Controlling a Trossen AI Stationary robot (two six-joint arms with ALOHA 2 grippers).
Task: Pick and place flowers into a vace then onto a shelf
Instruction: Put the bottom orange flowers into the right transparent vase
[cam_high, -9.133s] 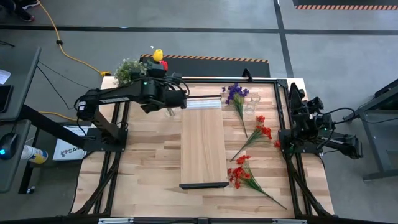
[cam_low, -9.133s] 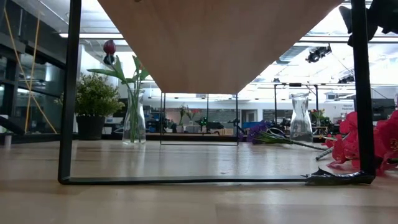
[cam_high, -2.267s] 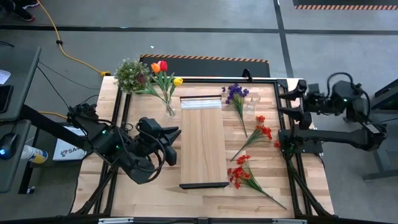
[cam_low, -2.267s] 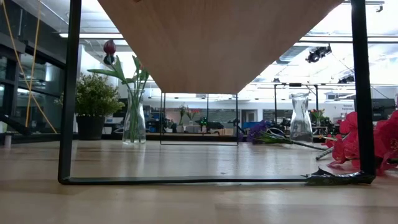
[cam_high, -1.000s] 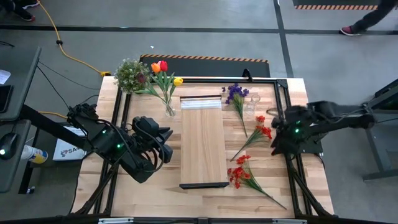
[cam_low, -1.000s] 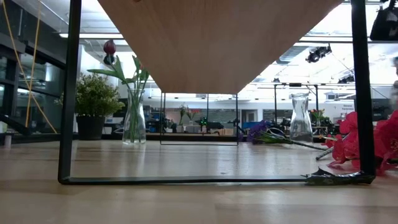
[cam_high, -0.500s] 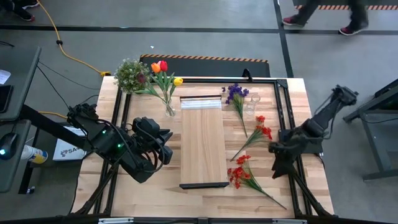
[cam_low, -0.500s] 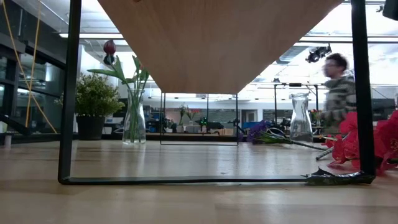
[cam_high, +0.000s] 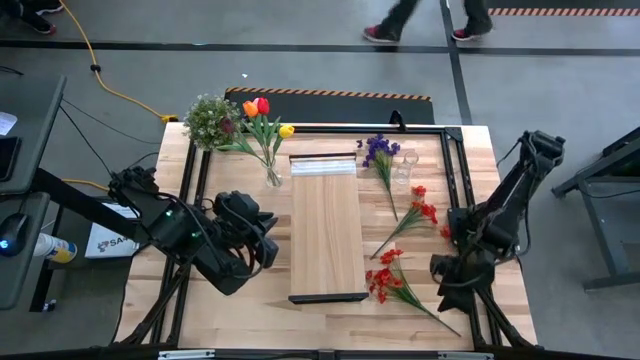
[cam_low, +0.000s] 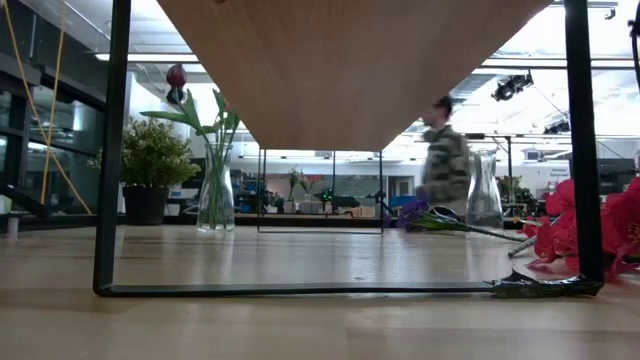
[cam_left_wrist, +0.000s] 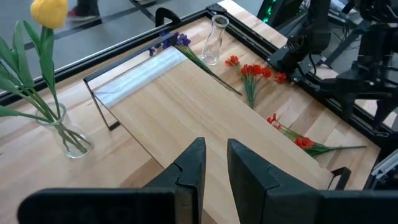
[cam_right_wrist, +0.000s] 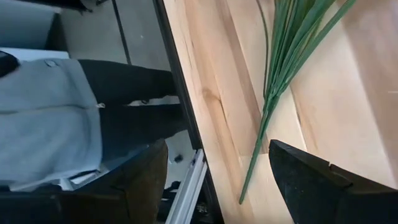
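Note:
Red, orange and yellow tulips (cam_high: 262, 112) stand in a glass vase (cam_high: 272, 178) at the far left of the shelf (cam_high: 325, 225), a long pale board. A purple sprig (cam_high: 378, 150) lies beside an empty glass vase (cam_high: 404, 165). Two red sprays (cam_high: 420, 212) (cam_high: 385, 280) lie flat on the table right of the shelf. My right gripper (cam_right_wrist: 217, 186) is wide open above the near spray's green stem (cam_right_wrist: 267, 112), one finger on either side, touching nothing. My left gripper (cam_left_wrist: 214, 168) hovers left of the shelf, its fingers slightly apart with nothing between them.
A bushy potted plant (cam_high: 208, 118) stands at the far left corner. Black frame rails (cam_high: 452, 180) run along the table's sides. The table's near edge lies close to the stem. A person (cam_low: 445, 165) walks beyond the far edge.
My right gripper has swung toward the table's near edge and come down over the near red spray's stem, staying open. Beyond the far edge a person has walked leftward. The flowers and vases have not moved.

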